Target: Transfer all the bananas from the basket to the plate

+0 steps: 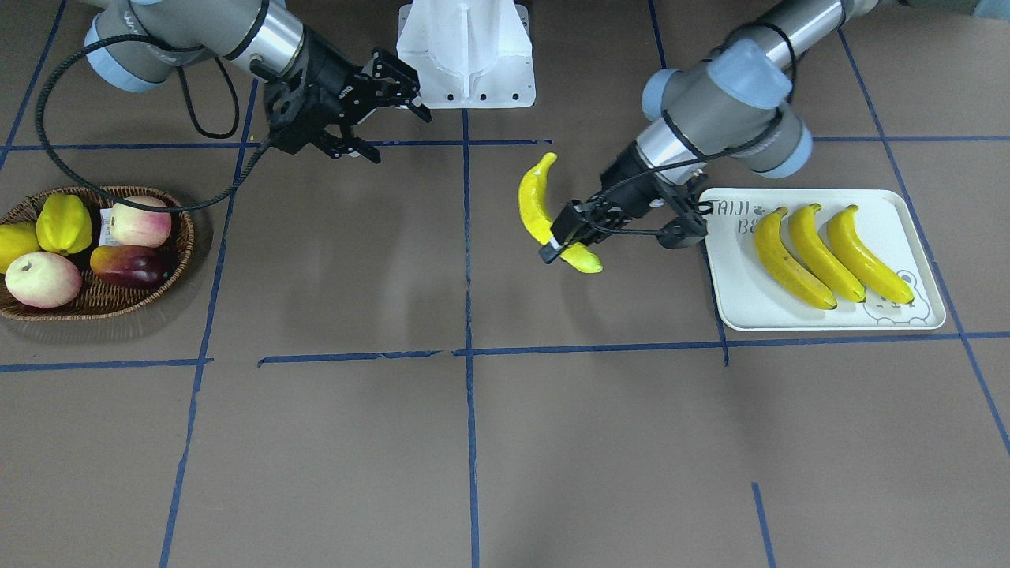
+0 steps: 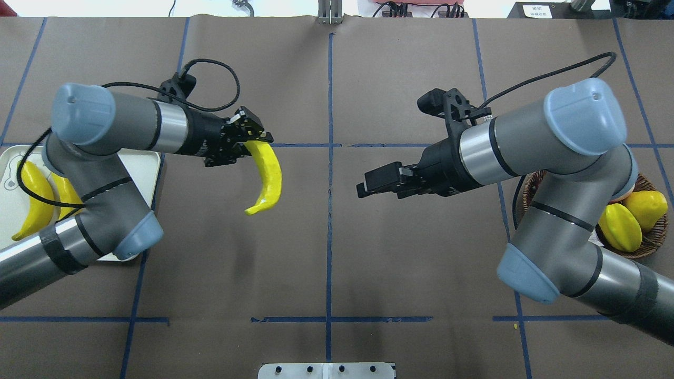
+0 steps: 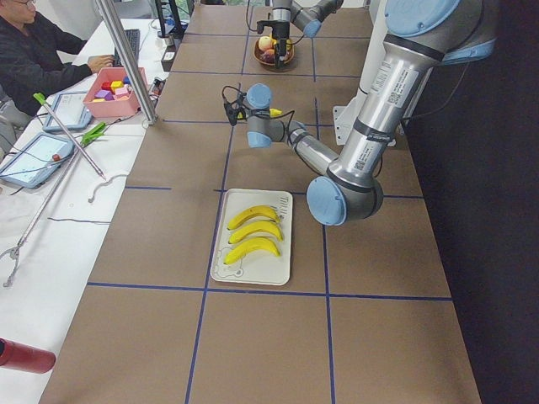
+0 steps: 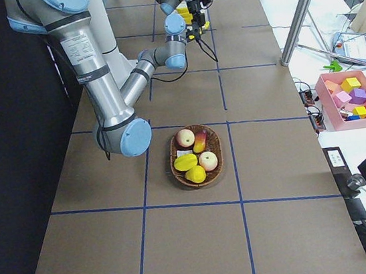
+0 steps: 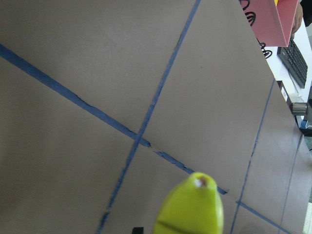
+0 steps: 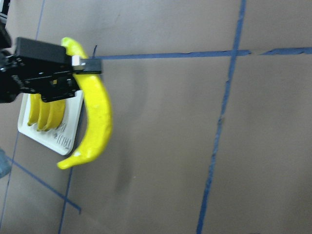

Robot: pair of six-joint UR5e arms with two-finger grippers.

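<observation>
- Long curved glossy yellow banana [image 5: 192, 207]: greenish tip right at the left wrist lens, brown paper-covered table [image 5: 73, 73] below it.
- left gripper [image 1: 564, 244]: fingers clenched on that banana near one end. The rest of the fruit sticks out free, off the table and away from the plate's lettered edge.
- White rectangular plate with bear drawing [image 1: 734, 296]: three more yellow bananas [image 1: 821, 252] lie side by side on it, with a bare strip on the side toward the left gripper.
- right gripper [image 1: 398, 136]: fingers spread, nothing in them, hovering well apart from the basket.
- Shallow oval brown wicker basket [image 1: 185, 237]: holds a ribbed yellow-green starfruit [image 1: 63, 223], pink-cream apples [image 1: 43, 278] and other fruit. No banana visible in it.
- Step: carrying the fourth, apparently last, banana to the plate. Task looks nearly done.
- Next: bring it over the bare strip, turn it parallel to the three, lower, let go. With the grip at one end, the free end may swing or clip the nearest banana.
</observation>
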